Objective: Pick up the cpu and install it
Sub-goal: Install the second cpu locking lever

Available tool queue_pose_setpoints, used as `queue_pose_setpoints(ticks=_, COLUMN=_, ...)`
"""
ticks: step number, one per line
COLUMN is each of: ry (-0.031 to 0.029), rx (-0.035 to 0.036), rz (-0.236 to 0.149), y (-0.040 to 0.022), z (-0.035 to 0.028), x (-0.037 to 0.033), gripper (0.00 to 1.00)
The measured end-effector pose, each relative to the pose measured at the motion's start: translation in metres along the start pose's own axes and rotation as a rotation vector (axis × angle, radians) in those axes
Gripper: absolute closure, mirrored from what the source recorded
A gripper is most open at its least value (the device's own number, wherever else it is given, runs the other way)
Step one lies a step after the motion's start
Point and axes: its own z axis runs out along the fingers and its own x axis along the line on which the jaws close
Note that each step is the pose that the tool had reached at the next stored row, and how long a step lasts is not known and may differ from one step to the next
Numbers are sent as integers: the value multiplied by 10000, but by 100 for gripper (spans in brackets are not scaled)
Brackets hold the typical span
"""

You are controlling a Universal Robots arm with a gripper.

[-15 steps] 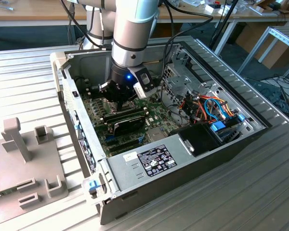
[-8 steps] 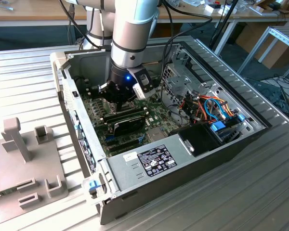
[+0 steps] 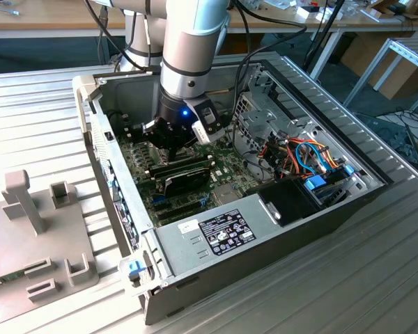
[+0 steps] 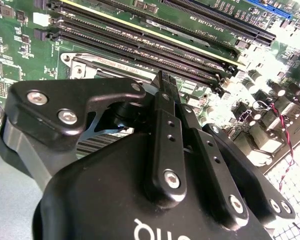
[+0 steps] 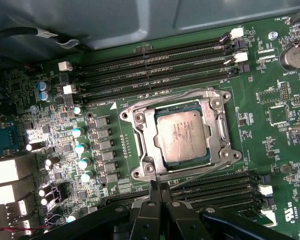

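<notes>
In the exterior view, the gripper (image 3: 173, 141) hangs low inside the open computer case (image 3: 279, 229). In the second wrist view its fingers (image 4: 166, 90) meet, closed and empty. In the first wrist view, the cpu (image 5: 182, 134) sits in its socket frame (image 5: 225, 131), just beyond the fingertips.

above chip (image 5: 184, 134): open, nothing over it | around chip: metal socket frame (image 5: 140, 123) hugs its edges | both sides: memory slots (image 5: 155, 65) run close | gripper (image 5: 157, 186): fingertips together, just beside frame | case wall (image 3: 111, 163): hems board
</notes>
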Motion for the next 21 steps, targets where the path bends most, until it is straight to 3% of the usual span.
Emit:
queue_pose_setpoints(ticks=9, ry=0, rx=0, rz=0, y=0, z=2, x=0, gripper=89)
queue_pose_setpoints(ticks=11, ry=-1, rx=0, rz=-1, y=21, z=34, x=23, gripper=89)
queue_pose_setpoints(ticks=12, ry=-1, rx=0, rz=0, y=23, z=98, x=53, gripper=89)
queue_pose_setpoints(ticks=13, ry=-10, rx=-12, rz=1, y=29, z=125, x=83, gripper=89)
queue_pose_setpoints(ticks=21, ry=-57, rx=-26, rz=-2, y=17, z=134, x=135, gripper=89)
